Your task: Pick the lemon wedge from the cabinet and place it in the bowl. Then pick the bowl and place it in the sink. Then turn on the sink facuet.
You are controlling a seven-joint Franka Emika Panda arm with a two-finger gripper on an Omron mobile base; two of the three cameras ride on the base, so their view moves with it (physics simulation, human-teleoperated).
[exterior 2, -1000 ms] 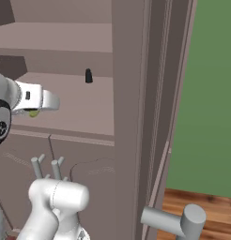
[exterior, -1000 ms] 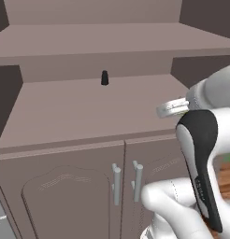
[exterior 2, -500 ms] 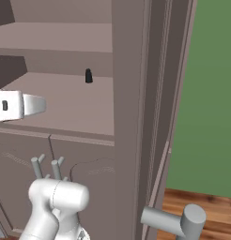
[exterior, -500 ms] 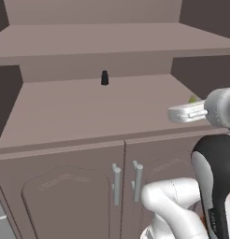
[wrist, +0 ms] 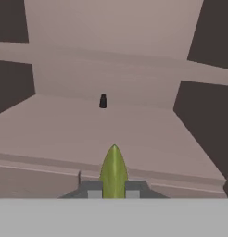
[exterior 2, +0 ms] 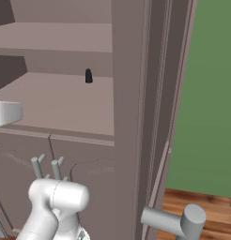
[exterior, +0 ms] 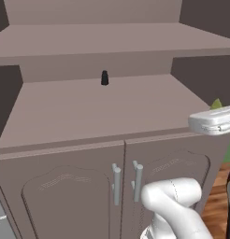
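Note:
The lemon wedge (wrist: 114, 169) is a yellow-green sliver standing upright between my fingertips; my gripper (wrist: 114, 190) is shut on it. From the left base camera its green tip (exterior: 216, 103) pokes up behind my white hand at the right edge, just off the front right corner of the cabinet's lower shelf (exterior: 89, 116). The taupe cabinet (wrist: 134, 134) lies ahead of the hand, with shelves open and lower doors shut. The bowl, the sink and the sink faucet are out of view.
A small black bottle (exterior: 104, 78) (exterior 2: 88, 76) (wrist: 103, 101) stands at the back of the lower shelf. Silver bar handles (exterior: 117, 184) sit on the doors below. The cabinet's tall side post (exterior 2: 136, 93) rises on the right, with a green wall (exterior 2: 211, 93) and wood floor (exterior 2: 202, 201) beyond.
My hand has drawn back from the shelf with the wedge, sliding right in the left base view and left in the right base view. The dark forearm has swung to the right edge of the left base view.

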